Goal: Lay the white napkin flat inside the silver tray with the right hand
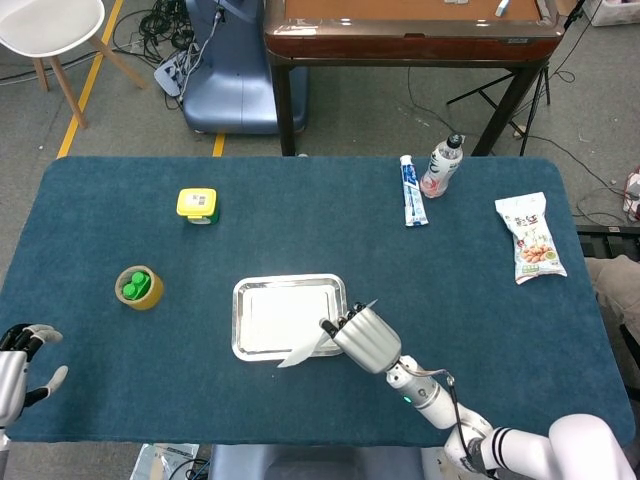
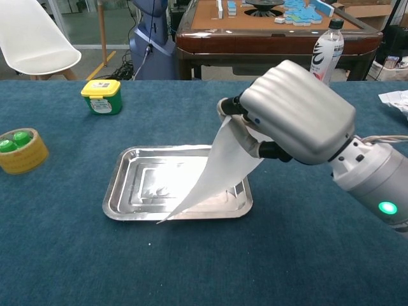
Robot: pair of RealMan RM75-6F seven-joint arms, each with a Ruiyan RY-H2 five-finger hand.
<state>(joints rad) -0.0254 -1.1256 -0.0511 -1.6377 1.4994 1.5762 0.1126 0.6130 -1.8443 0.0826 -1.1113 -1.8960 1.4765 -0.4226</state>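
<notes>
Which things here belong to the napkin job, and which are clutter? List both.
Job: white napkin, silver tray, right robot hand.

Clutter: yellow-lidded container, tape roll, toothpaste tube, bottle, snack bag, idle left robot hand.
</notes>
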